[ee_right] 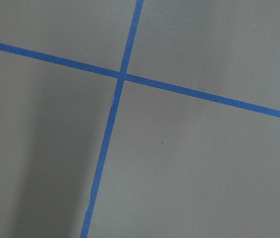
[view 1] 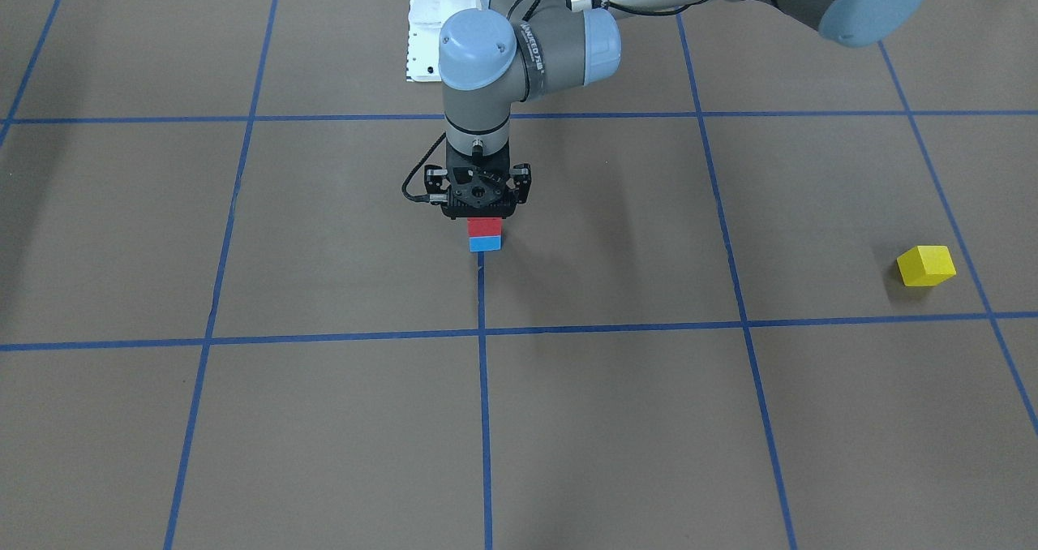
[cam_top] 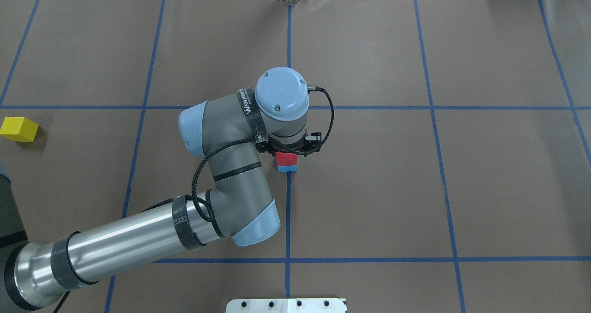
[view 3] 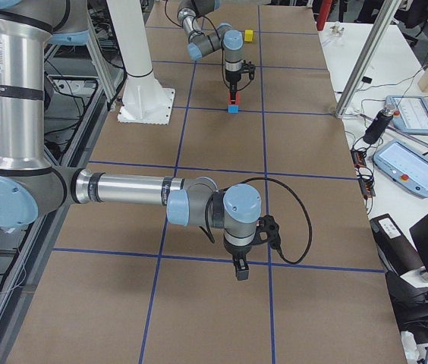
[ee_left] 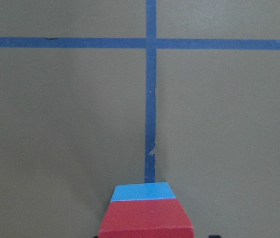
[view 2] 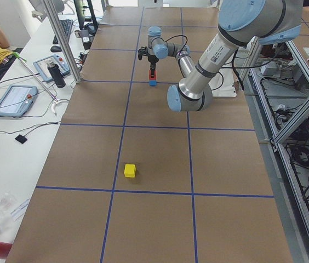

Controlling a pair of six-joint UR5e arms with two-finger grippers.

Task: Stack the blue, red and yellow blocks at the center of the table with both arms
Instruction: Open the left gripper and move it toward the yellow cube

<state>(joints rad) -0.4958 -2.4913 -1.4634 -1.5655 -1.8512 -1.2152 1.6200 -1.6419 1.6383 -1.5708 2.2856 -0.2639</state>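
Observation:
A red block [view 1: 485, 226] sits on a blue block [view 1: 485, 244] at the table's centre, on a blue tape line. My left gripper [view 1: 485, 221] points straight down over the stack and is opening just above the red block. The left wrist view shows the red block [ee_left: 147, 218] at its bottom edge, with the blue block [ee_left: 142, 191] under it. A yellow block [view 1: 925, 265] lies alone far out on my left side; it also shows in the overhead view [cam_top: 19, 129]. My right gripper [view 3: 240, 271] shows only in the exterior right view, hanging low over bare table. I cannot tell if it is open or shut.
The table is brown paper with a grid of blue tape lines [cam_top: 288, 211]. A white base plate [cam_top: 286, 305] sits at the near edge. Tablets [view 3: 406, 114] and cables lie on the side bench. The right wrist view shows only a tape crossing [ee_right: 121, 76].

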